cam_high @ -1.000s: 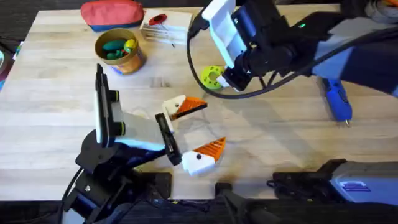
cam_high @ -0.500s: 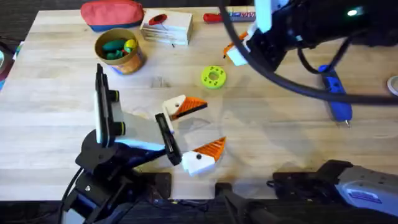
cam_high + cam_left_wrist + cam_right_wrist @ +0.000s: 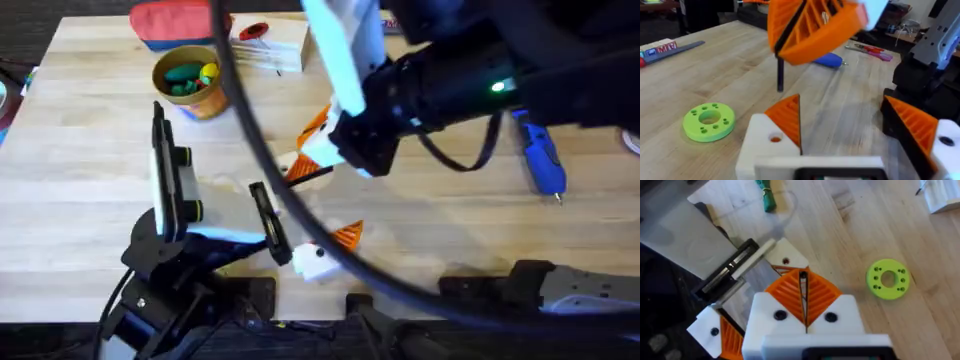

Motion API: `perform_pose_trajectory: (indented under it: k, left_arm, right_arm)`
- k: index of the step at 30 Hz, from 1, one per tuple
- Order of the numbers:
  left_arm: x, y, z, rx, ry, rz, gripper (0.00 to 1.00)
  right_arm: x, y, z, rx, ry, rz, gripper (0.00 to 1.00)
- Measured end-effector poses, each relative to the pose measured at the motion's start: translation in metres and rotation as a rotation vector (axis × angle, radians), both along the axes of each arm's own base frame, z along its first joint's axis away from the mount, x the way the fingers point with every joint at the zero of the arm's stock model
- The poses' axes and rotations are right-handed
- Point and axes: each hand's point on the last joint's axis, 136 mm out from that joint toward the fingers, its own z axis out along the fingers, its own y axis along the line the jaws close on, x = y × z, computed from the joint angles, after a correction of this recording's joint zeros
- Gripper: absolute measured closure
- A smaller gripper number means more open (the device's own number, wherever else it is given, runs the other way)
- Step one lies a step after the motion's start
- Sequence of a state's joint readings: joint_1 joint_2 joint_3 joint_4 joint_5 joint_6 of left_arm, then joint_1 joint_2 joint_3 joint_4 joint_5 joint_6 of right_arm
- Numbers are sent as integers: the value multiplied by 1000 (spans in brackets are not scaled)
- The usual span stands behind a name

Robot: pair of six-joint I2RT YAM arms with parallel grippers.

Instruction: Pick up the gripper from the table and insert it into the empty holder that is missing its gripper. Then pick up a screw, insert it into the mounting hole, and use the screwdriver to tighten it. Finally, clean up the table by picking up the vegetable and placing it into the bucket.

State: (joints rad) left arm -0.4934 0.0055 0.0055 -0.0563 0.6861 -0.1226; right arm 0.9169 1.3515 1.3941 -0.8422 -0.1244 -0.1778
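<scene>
Printed lettering seen on a small block (image 3: 657,50) near the bench's edge; not legible. Tan bucket (image 3: 190,82) found near the bench's far left corner, loaded with green and yellow pieces. Blue screwdriver (image 3: 540,155) located near the right edge. Left gripper (image 3: 850,125) found released, fingers well apart. Orange gripper (image 3: 788,117) seated on the white holder (image 3: 762,145) mid-bench. Right gripper (image 3: 803,297) found clenched on a thin dark pin (image 3: 780,75) above the holder, beside the green disc (image 3: 888,279)
</scene>
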Motion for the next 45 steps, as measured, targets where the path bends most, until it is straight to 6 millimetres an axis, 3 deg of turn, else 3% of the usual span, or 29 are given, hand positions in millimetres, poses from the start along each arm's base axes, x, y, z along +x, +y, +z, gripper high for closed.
perform_pose_trajectory:
  k: [6,17,45]
  left_arm:
    - [0,0,0,3,-7,0,14]
    - [0,0,0,4,-10,0,14]
    - [0,0,0,4,-10,0,15]
  right_arm:
    - [-12,22,-8,2,11,48,997]
    - [-13,31,-17,-8,20,63,997]
    - [-13,31,-26,-35,40,60,997]
